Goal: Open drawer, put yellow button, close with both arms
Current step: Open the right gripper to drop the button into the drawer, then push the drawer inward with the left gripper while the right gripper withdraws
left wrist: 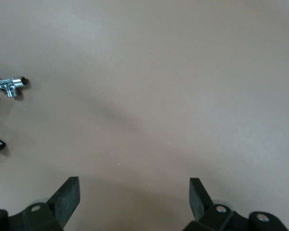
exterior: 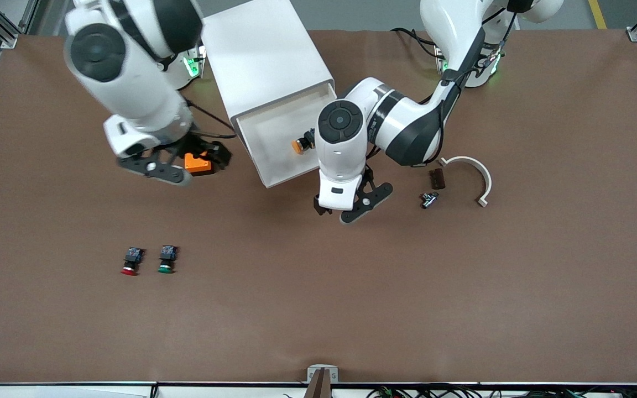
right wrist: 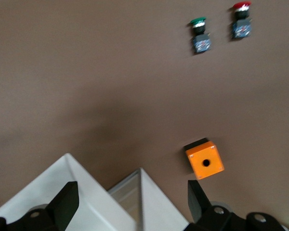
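Note:
The top drawer of the white cabinet stands pulled open. The yellow button lies inside it, near the middle of its width. My left gripper is open and empty over bare table, just off the drawer's front corner; in the left wrist view only tabletop lies between its fingers. My right gripper is open and empty over the orange cube, beside the drawer. The right wrist view shows a white drawer corner between its fingers.
A red-capped button and a green-capped button lie nearer the front camera. A white curved piece, a small brown block and a metal fitting lie toward the left arm's end. The orange cube shows in the right wrist view.

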